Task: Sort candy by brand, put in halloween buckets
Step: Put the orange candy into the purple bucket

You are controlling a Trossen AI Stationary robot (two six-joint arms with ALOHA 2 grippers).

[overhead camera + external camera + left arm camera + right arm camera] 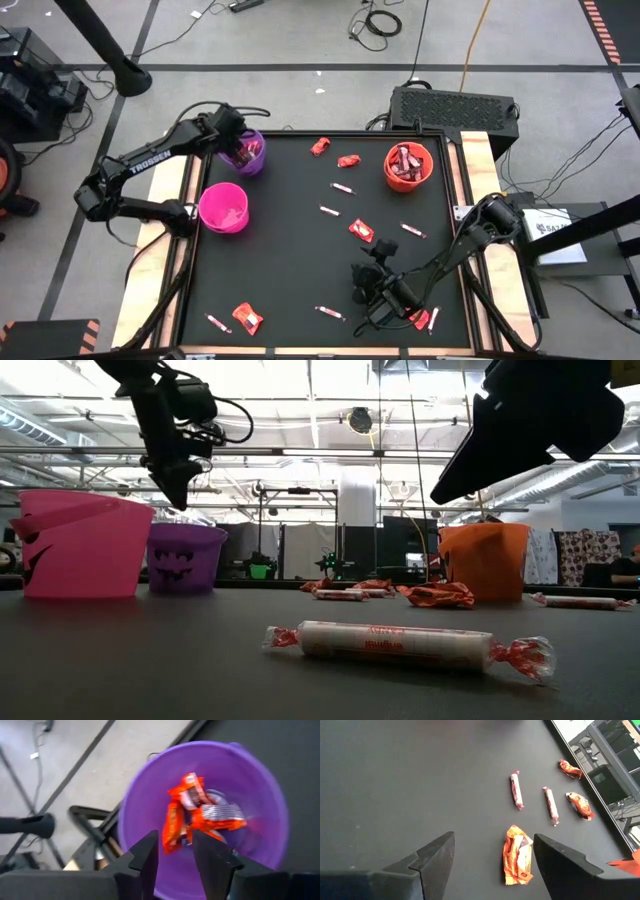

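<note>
The purple bucket (252, 163) stands at the table's far left with orange-red packets (200, 815) lying in it. My left gripper (175, 855) hovers open above its mouth, touching nothing; it also shows in the low view (180, 490). The pink bucket (223, 207) stands nearer on the left. The orange bucket (408, 180) at the far right holds dark red bars (408, 160). My right gripper (492, 865) stands open low over the table's near right. An orange-red packet (517, 855) lies flat on the table just beyond its fingertips, untouched.
Loose candy lies about the black table: thin sticks (516, 790) (550, 805), red packets (320, 146) (348, 160) (247, 317), and a stick (395, 643) close to the low camera. Raised wooden rails (478, 150) run along the left and right edges.
</note>
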